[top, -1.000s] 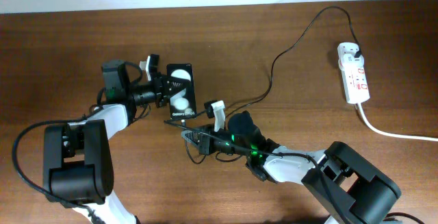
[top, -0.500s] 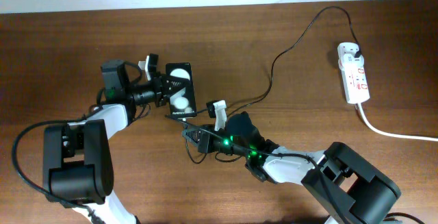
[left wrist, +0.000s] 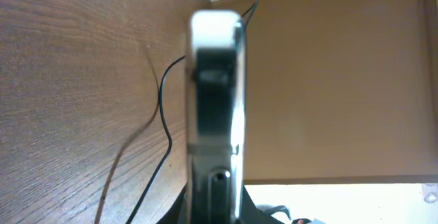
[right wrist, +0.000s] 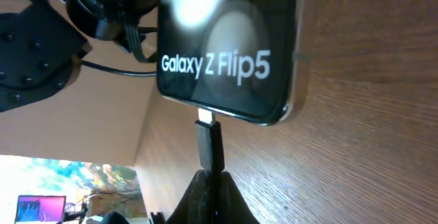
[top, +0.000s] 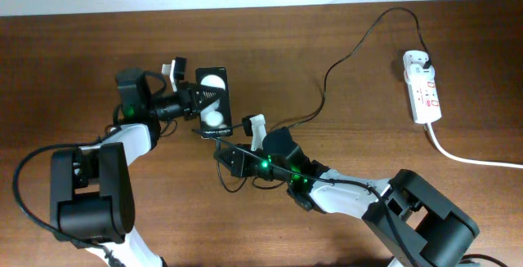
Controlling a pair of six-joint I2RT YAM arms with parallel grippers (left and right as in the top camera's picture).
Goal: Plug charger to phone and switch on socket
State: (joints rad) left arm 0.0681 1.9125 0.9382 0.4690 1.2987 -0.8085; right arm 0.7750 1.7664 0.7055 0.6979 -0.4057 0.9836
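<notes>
Clamps the phone point(top: 214, 97) in the left gripper point(top: 193, 102), jaws closed on its side edge, screen up, left of the middle of the table point(top: 82, 46). Shows two round white glares on the glass from overhead and, through the right wrist camera, the words "Galaxy Z Flip5" along the lower end. Appears edge-on from the left wrist (only a thin, blurred strip).

Pinches the connector point(right wrist: 209, 142) of the charger point(top: 327, 79) tight in the right gripper point(right wrist: 209, 183), just below the phone's lower edge. Meets that edge with the silver tip, a sliver of metal showing; hard to tell how deep in.

Runs from there as a thin black cable, up and right across the wood in a loop, to the plug point(top: 426, 57), seated in the top end of the socket point(top: 423, 91), near the table's right edge and well apart from both arms. Sends a thick white cord point(top: 470, 158) off to the right. Cannot tell the position of the red switches point(top: 425, 95) at this size.
</notes>
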